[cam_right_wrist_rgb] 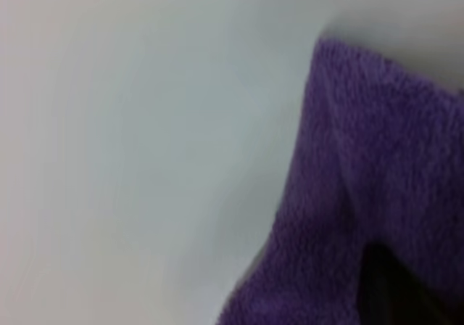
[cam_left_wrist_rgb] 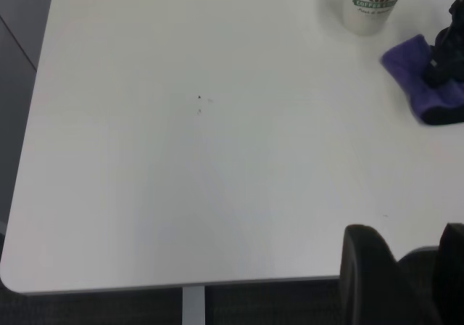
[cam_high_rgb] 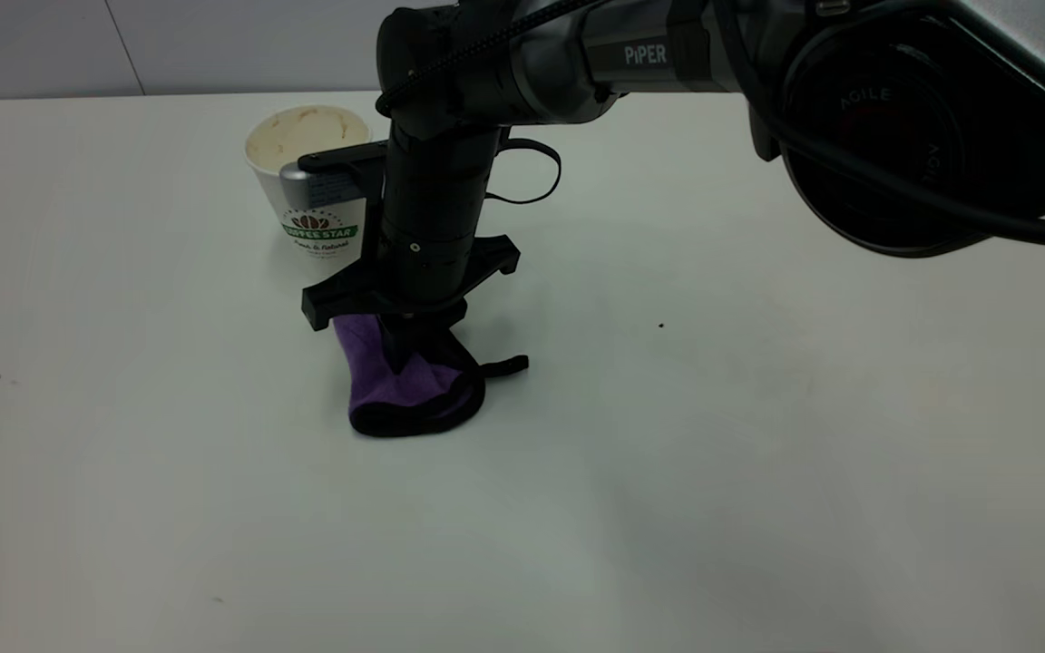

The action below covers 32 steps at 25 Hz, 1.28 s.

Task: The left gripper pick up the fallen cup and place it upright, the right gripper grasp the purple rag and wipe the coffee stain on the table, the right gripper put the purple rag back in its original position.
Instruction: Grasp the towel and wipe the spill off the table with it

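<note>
Right pincer [cam_high_rgb: 405, 340]: pointed straight down from its PiPER arm [cam_high_rgb: 577, 63], flat crossbar level just above the cloth, fingers buried in the purple rag [cam_high_rgb: 395, 381] and clamped on it. Rag count: one. It hangs bunched from the fingers with its lower black-edged fold touching the counter [cam_high_rgb: 758, 453]; long axis runs roughly vertical with a slight lean, purple face toward the exterior camera, short black loop tab sticking out sideways toward the exterior view's right. The right wrist view is filled by purple plush [cam_right_wrist_rgb: 377, 194] against white counter.

Cup [cam_high_rgb: 309, 181] count: one. Upright, mouth up, cream smeared inside showing, green logo banner facing the exterior camera. It stands just behind the right arm, partly hidden by it, near the rag but apart from it.

Coffee stain: not visible, perhaps under the rag; only tiny dark specks [cam_high_rgb: 661, 325] on the counter.

Left pincer [cam_left_wrist_rgb: 406, 281]: parked over the counter's near edge, well apart from cup and rag, gripping nothing; fingers set apart.
</note>
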Each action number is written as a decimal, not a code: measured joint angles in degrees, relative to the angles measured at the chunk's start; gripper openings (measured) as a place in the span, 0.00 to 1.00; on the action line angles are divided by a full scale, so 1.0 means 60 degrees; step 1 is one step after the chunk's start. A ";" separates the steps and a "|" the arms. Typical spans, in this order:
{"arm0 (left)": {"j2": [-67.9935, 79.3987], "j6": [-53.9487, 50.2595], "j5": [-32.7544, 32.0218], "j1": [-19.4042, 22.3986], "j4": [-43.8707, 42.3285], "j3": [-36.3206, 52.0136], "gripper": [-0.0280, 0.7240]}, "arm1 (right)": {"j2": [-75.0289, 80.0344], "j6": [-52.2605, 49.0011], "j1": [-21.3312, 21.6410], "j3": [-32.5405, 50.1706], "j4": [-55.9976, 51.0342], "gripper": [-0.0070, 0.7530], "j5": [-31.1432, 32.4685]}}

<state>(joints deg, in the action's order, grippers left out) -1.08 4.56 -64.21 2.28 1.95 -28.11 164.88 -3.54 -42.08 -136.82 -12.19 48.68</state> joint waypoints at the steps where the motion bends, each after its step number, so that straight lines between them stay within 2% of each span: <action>1: 0.0000 0.0000 0.0000 0.0000 0.0000 0.0000 0.38 | 0.0007 -0.0201 0.0030 0.0000 0.0000 0.08 -0.0182; 5: 0.0000 0.0000 0.0000 0.0000 0.0000 0.0000 0.38 | 0.0018 -0.0798 0.0414 0.0000 0.0084 0.08 -0.0672; 12: 0.0000 0.0000 0.0000 0.0000 0.0000 0.0000 0.38 | 0.0018 -0.0980 0.1384 -0.0009 0.0446 0.08 -0.0593; 16: 0.0000 0.0000 0.0000 0.0000 0.0000 0.0000 0.38 | -0.0001 -0.1289 0.2127 -0.0038 0.0872 0.08 0.0061; 27: 0.0000 0.0000 0.0000 0.0000 0.0000 0.0000 0.38 | -0.0078 -0.1321 0.4999 -0.0098 0.1923 0.11 0.2187; 30: 0.0000 0.0000 0.0000 0.0000 0.0000 0.0000 0.38 | -0.0083 -0.1196 0.5439 -0.0111 0.1935 0.18 0.2444; 32: 0.0000 0.0000 0.0000 0.0000 0.0000 0.0000 0.38 | -0.0083 -0.1014 0.5562 -0.0243 0.1968 0.30 0.2735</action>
<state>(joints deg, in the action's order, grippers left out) -1.08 4.56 -64.21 2.28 1.95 -28.11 164.38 -9.63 -8.71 -138.27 -0.39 65.09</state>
